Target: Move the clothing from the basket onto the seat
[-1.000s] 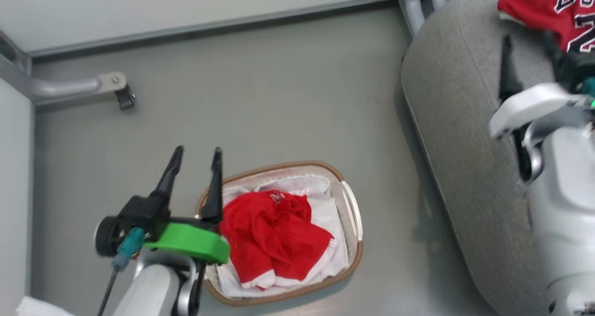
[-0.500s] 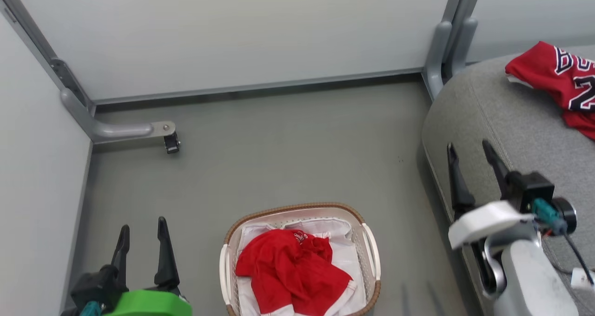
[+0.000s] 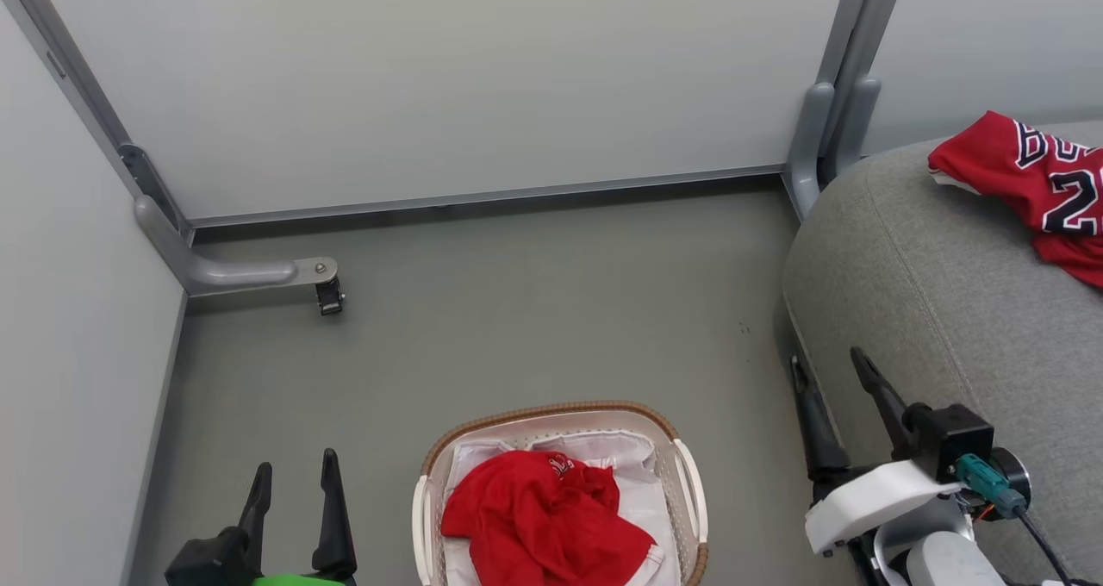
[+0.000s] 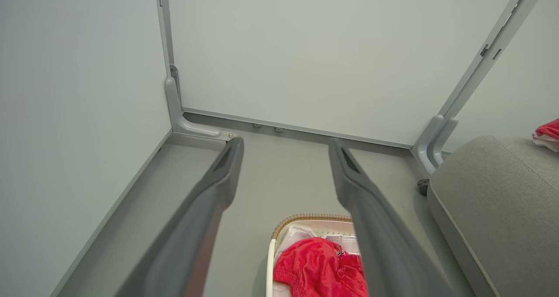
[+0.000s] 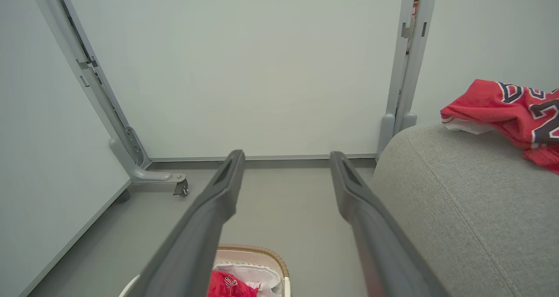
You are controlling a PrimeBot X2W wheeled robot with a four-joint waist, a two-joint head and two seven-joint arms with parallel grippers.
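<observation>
Red garment (image 3: 543, 526) lies on white liner (image 3: 625, 474); our left gripper (image 3: 296, 461) and right gripper (image 3: 827, 358) gape empty; we risk lifting both.

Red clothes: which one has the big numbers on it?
The jersey lying on the grey seat; the red garment in the basket shows only small white lettering.

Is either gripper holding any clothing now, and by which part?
Nothing is held. The left gripper and the right gripper are both open and empty. One red garment lies in the basket, the jersey on the seat.
</observation>
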